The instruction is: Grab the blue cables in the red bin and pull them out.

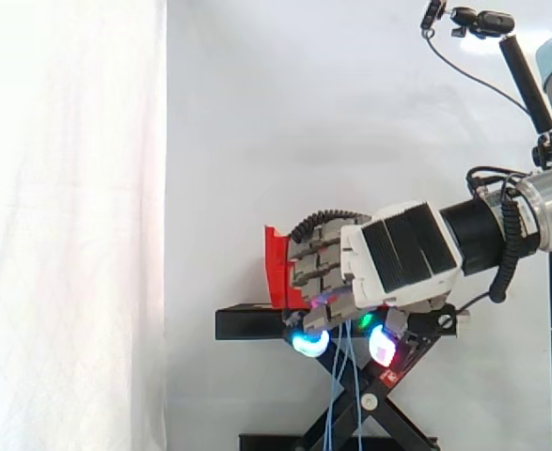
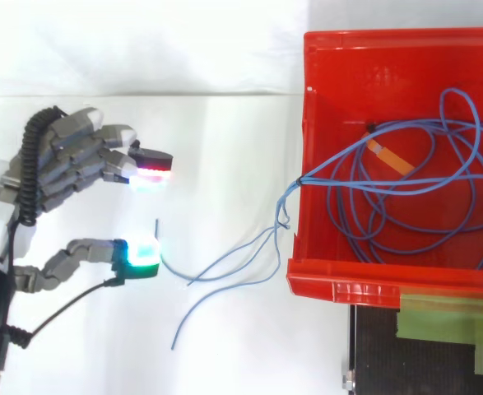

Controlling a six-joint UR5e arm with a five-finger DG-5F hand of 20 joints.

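Observation:
Blue cables (image 2: pixel 406 188) lie coiled inside the red bin (image 2: pixel 340 284) at the right of the top view. A bundle of them leaves over the bin's left wall, and loose cable ends (image 2: pixel 225 265) spread out towards the hand (image 2: pixel 60 164). The hand hovers left of the bin, fingers bent, with a wide gap between the red-glowing fingertip (image 2: pixel 149 173) and the green thumb pad (image 2: pixel 142 252). One cable end runs right beside the thumb pad, and nothing is pinched. In the side view the hand (image 1: pixel 398 254) covers most of the bin (image 1: pixel 277 268), and the cables (image 1: pixel 337 404) hang below it.
The bin rests on a black stand (image 1: pixel 247 324) with a scissor base. Green tape (image 2: pixel 447 317) sits on the stand by the bin's front wall. An orange tag (image 2: pixel 389 156) lies among the coils. A small camera on a pole (image 1: pixel 482 21) stands at the upper right.

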